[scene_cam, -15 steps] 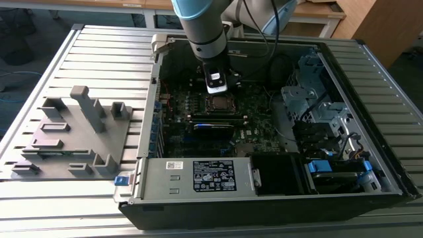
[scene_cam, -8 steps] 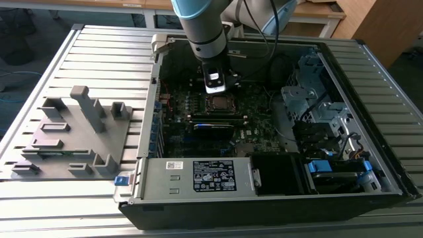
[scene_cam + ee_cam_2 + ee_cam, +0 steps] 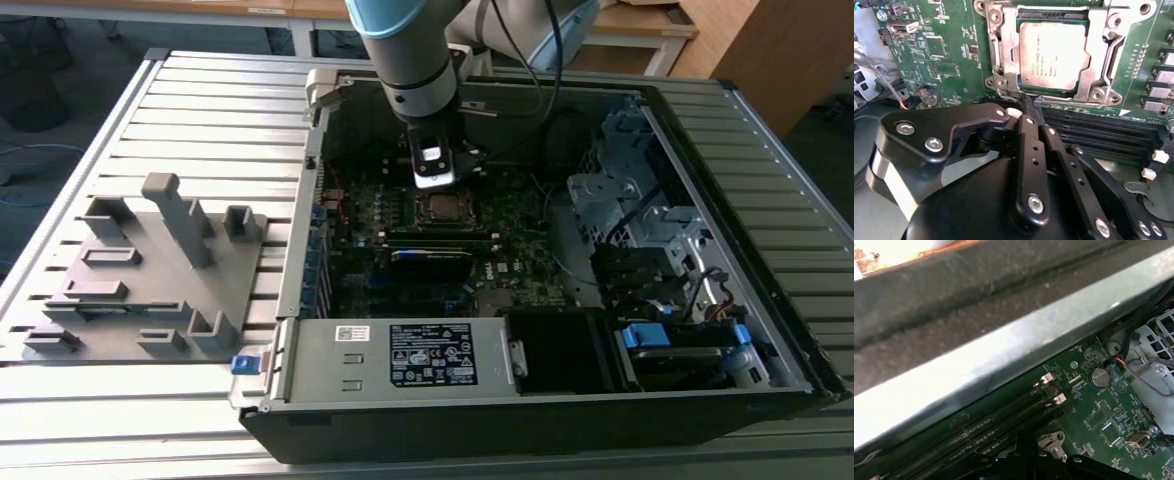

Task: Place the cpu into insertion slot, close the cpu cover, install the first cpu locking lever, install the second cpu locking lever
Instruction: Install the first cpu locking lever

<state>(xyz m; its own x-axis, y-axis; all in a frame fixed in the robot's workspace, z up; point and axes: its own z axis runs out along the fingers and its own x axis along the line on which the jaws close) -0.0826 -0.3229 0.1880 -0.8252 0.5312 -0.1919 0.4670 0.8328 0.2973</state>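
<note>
The hand [image 3: 1033, 111], fingers pressed together and holding nothing, points at the socket's edge. The cpu [image 3: 1052, 56] lies in the insertion slot [image 3: 1004, 87] with the cpu cover [image 3: 1099, 70] down around it. Judged risk: the fingertips slip off a thin lever and scrape the board. Chip and case labels carry print, left unread.

The exterior view looks steeply down from high up, at some distance, on the open black metal computer case [image 3: 561, 300]. The second wrist view peers from close past the black fingers [image 3: 1029, 150] at the green motherboard [image 3: 949, 60]. The first wrist view skims the same board [image 3: 1114, 420] and its long black memory slots [image 3: 1004, 415], which both wrist views share.
</note>
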